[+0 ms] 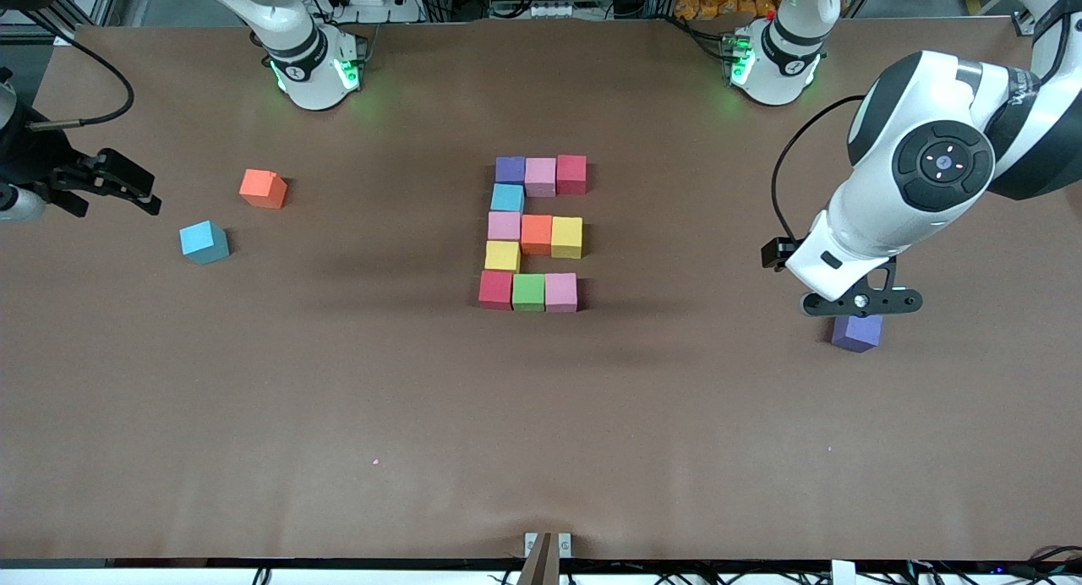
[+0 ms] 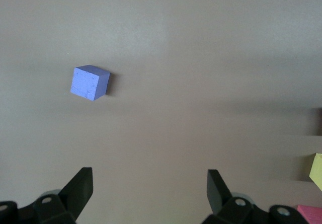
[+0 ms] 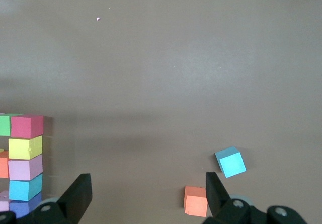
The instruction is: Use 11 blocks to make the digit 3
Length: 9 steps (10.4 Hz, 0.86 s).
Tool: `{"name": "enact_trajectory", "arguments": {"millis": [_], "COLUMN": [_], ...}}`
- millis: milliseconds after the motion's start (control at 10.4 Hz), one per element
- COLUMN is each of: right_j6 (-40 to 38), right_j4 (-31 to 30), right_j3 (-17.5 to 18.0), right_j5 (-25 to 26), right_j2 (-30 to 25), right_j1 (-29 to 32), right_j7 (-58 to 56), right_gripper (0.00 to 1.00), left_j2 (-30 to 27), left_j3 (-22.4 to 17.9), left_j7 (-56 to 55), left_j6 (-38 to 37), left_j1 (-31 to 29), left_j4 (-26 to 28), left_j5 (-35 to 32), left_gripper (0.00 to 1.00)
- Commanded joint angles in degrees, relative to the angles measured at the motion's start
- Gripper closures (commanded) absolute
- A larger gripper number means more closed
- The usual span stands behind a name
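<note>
Brown counter (image 1: 338,416), eleven blocks laid out in the middle, both claws wide open and holding nothing.

Blocks (image 1: 532,234) sit snug together mid-counter, well apart from both claws, and the shape (image 1: 534,262) looks done, though from this side it reads like a backwards 3. The left claw (image 1: 860,302) hangs high near a spare purple block (image 1: 856,332), which sits apart from its fingers (image 2: 80,186). The right claw (image 1: 135,183) waits at its own end, near a spare orange block (image 1: 263,188) and a spare blue block (image 1: 204,242). These blocks look like light, soft foam. They should squash a bit and not slip. Pinch one on two flat sides, near the middle, and gently.
</note>
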<state>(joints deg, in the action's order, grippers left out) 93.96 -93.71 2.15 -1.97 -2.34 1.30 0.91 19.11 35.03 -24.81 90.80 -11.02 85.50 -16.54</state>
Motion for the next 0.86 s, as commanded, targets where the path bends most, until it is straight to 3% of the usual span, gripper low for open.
{"name": "enact_trajectory", "arguments": {"millis": [0, 575, 766], "right_j6": [0.3, 0.3, 0.3], "right_j4": [-0.1, -0.1, -0.1], "right_j3": [0.2, 0.2, 0.2], "right_j5": [-0.8, -0.8, -0.8], "right_j2": [-0.1, -0.1, -0.1], "right_j1": [-0.1, -0.4, -0.4], "right_j7": [1.0, 1.0, 1.0], "right_gripper": [0.00, 0.00, 0.00], "left_j2": [-3.7, -6.2, -8.9], "left_j3": [0.5, 0.5, -2.7], "left_j7": [-0.2, 0.1, 0.6], "left_j6": [1.0, 2.9, 3.7], "left_j1": [-2.6, -6.9, -6.0], "left_j4": [2.7, 2.3, 2.7], "left_j5": [1.3, 3.0, 6.9], "left_gripper": [0.00, 0.00, 0.00]}}
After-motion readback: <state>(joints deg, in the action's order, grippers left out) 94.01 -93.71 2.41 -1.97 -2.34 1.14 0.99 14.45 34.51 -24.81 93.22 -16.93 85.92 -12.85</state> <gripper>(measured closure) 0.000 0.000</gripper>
